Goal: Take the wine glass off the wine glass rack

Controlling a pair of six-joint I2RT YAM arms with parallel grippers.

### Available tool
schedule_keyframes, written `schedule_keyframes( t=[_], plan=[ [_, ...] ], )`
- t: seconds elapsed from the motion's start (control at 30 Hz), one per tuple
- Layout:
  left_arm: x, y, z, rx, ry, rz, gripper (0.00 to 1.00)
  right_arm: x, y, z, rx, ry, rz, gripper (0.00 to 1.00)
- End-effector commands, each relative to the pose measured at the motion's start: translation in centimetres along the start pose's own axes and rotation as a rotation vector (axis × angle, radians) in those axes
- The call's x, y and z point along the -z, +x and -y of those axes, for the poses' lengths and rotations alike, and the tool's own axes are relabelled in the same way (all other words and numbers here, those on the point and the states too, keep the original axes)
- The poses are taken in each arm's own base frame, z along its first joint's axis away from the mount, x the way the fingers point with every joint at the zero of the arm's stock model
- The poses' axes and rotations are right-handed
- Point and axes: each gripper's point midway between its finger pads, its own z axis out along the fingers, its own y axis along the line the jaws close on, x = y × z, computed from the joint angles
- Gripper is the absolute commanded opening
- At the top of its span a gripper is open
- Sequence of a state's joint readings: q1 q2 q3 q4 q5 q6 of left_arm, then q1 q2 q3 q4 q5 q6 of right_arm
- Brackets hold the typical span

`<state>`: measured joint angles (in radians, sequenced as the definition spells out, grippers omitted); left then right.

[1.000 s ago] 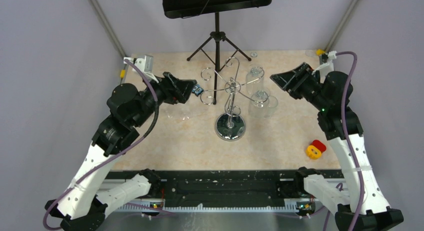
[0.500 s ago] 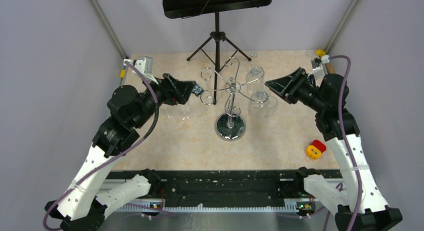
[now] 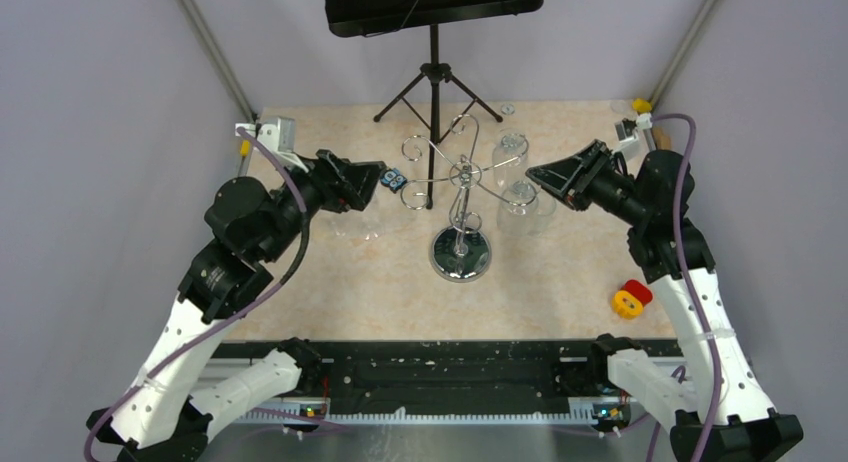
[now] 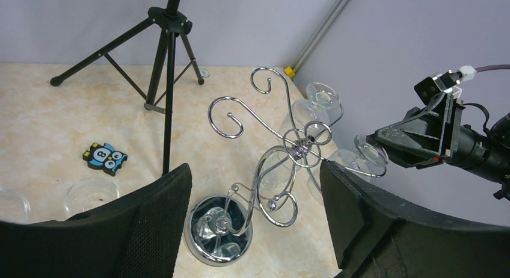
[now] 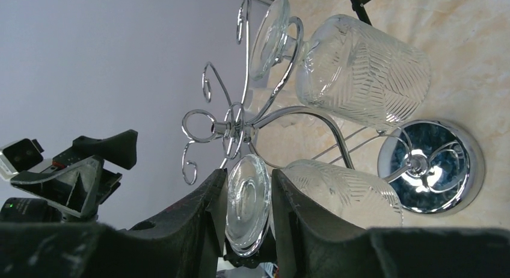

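On the wine glass rack [image 5: 430, 169], near-right hook, wine glass [image 5: 346, 194] hangs inverted: likely light, slick, brittle; right gripper [image 5: 248, 188] straddles its foot, clamped or not unclear. Hold foot gently. left gripper [image 4: 252, 169] fingers spread, empty.

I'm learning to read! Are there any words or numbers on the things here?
Nothing can be read for sure in any view.
Owl tile: a mark on its face, maybe "8", too blurred to tell.
Rack, glasses, music stand: no print seen.
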<state>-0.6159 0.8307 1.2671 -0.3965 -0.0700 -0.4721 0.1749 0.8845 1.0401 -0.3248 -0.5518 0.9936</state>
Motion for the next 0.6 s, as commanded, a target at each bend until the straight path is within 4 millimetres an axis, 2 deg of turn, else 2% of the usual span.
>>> schedule_keyframes(
  t=[0.0,0.2,0.33,0.43,0.57],
  plan=[
    [0.2,-1.3,-0.1,-0.017,-0.005,0.059,0.82,0.4,0.1,-2.5,0.022,-0.089,-0.010,0.31],
    [0.3,-1.6,-0.1,-0.022,-0.008,0.066,0.82,0.7,0.3,-3.2,0.027,-0.116,-0.022,0.19],
    [0.5,-1.8,-0.5,-0.032,-0.031,0.075,0.82,1.0,0.4,-3.6,0.035,-0.127,-0.027,0.16],
    [0.6,-2.0,-0.6,-0.036,-0.037,0.084,0.82,1.1,0.6,-3.8,0.037,-0.132,-0.036,0.15],
    [0.6,-2.0,-0.7,-0.042,-0.041,0.084,0.82,1.0,1.2,-3.8,0.028,-0.151,-0.078,0.21]
  ],
)
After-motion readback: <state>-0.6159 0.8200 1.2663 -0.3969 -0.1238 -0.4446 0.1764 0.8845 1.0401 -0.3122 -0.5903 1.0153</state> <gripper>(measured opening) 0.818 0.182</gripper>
